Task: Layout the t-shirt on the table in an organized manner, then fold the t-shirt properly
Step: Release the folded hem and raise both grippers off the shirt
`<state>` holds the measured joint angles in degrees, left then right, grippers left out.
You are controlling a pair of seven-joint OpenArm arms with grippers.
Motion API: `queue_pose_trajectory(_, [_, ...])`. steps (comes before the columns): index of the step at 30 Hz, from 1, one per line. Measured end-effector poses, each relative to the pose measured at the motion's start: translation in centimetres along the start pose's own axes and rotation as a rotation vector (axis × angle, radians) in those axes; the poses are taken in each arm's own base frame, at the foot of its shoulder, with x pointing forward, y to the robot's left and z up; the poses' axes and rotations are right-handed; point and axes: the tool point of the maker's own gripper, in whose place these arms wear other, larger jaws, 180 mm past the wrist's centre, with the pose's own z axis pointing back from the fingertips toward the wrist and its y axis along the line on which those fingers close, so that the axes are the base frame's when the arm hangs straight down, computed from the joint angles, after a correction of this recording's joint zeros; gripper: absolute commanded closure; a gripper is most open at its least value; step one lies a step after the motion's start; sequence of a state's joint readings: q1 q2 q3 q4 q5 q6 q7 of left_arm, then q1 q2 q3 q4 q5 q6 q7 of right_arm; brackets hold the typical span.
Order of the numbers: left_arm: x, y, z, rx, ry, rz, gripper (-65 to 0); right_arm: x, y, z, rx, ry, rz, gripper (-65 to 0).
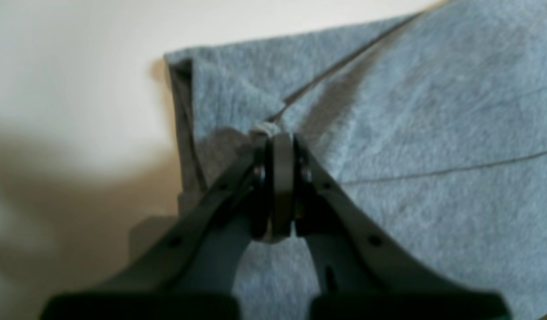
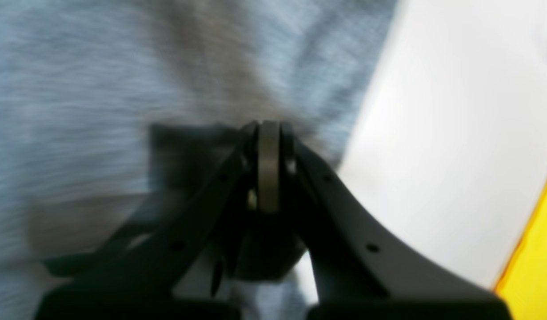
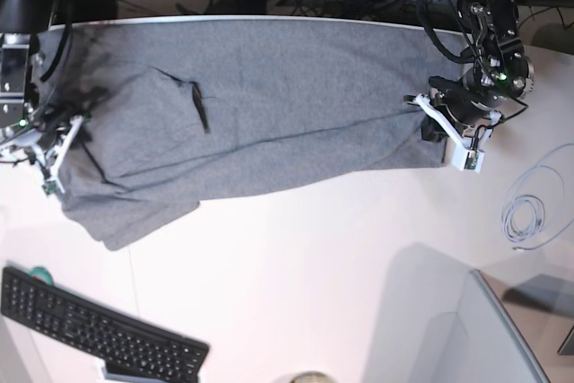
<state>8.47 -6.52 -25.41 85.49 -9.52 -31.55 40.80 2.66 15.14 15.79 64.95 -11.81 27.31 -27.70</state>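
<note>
Wrist views soft, right one motion-smeared; base view sharp, evenly lit, soft shadows on the big white smooth tabletop (image 3: 296, 257).

Left gripper (image 1: 282, 133): dark grey tapered fingers, small screw holes, grey pads. Right gripper (image 2: 269, 126): same build. Both arms black with white brackets, black cables.

no readable text, labels or numbers

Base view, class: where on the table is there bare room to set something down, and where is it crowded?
Free: the wide white table patch between the t-shirt hem, the keyboard and the grey panel. Crowded: the far strip under the shirt, both pincer ends, and the coiled cable at the side.
</note>
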Motion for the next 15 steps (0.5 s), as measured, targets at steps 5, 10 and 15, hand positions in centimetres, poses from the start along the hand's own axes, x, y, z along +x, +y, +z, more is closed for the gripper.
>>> queue_pose_trajectory(5, [0.1,-0.2,-0.1,-0.005,0.001,-0.006,0.0,0.5,-1.5,-1.6,0.006,-0.008,-0.042,-0.6])
queue_pose_trajectory(10, [0.5,-1.9,-0.7,-0.046,-0.002,-0.032,0.0,0.1,-3.8,-2.5,-0.031,0.027,-0.094,-0.5])
queue_pose_trajectory(15, [0.6,-1.7,-0.6,-0.041,-0.005,-0.031,0.0,1.4,-5.1,-2.4,-0.070,-0.041,-0.092,-0.3])
